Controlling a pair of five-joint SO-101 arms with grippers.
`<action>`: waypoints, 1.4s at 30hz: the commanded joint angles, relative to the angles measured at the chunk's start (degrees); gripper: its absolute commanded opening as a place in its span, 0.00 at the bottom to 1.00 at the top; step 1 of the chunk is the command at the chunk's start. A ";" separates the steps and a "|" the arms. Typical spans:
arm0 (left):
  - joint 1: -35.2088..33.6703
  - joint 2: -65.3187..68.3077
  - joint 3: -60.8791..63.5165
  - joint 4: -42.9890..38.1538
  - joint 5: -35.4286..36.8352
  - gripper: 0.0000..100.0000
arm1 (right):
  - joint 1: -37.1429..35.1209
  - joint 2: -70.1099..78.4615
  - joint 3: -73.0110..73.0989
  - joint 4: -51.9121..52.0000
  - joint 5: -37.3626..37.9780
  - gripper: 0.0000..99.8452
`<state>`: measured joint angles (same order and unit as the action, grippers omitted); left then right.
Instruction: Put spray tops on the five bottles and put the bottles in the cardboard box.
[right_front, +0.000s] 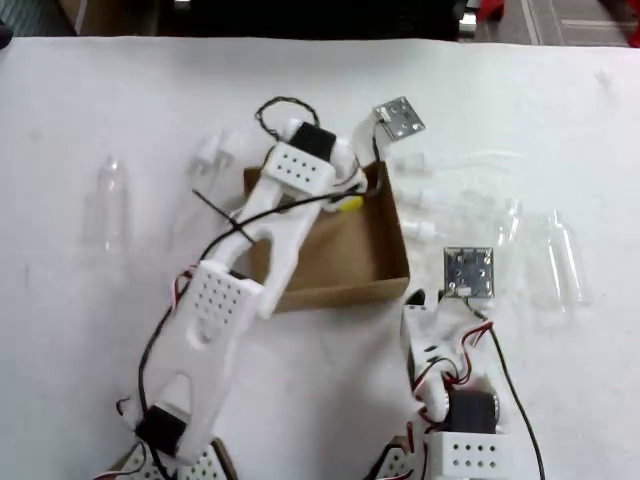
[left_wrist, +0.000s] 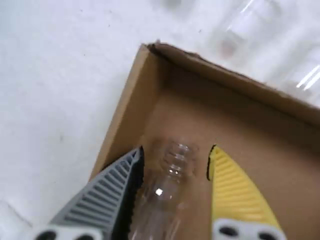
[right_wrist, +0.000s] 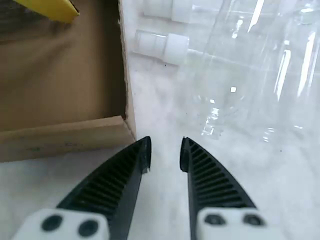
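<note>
nearest me, my right pincer (right_wrist: 165, 145) hangs just off the front corner of the cardboard box (right_wrist: 65, 135), jaws a bit spread with nothing between them. my left pincer (left_wrist: 175, 150) is over the inside of the box, open above a clear bottle (left_wrist: 160, 200) lying there. the threaded neck looks bare though, no spray top on it, so i'd call this the boxing step on a bottle that isn't capped. next move, i reckon, is to either leave it there or lift it out and cap it first. a spray top (right_wrist: 162, 45) lies just past the box wall for that. loose bottles (right_front: 562, 262) sit further out on the white table (right_front: 320, 400), with a lone bottle (right_front: 108, 195) well apart on the other side. past the far edge the room (right_front: 300, 15) is just dark.
</note>
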<state>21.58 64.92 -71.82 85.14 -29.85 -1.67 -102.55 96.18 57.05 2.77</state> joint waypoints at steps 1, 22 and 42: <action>0.66 1.27 -10.55 3.34 -0.79 0.20 | -0.31 -0.57 0.62 -0.40 0.62 0.09; 2.07 12.00 -23.65 12.57 -11.87 0.19 | -0.40 -0.57 0.62 -0.40 0.62 0.09; 4.00 10.95 -23.74 13.10 -12.04 0.06 | -0.40 -0.57 0.62 -0.40 0.62 0.09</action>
<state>24.22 78.64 -93.27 97.80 -41.36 -1.67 -102.55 96.18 57.05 2.77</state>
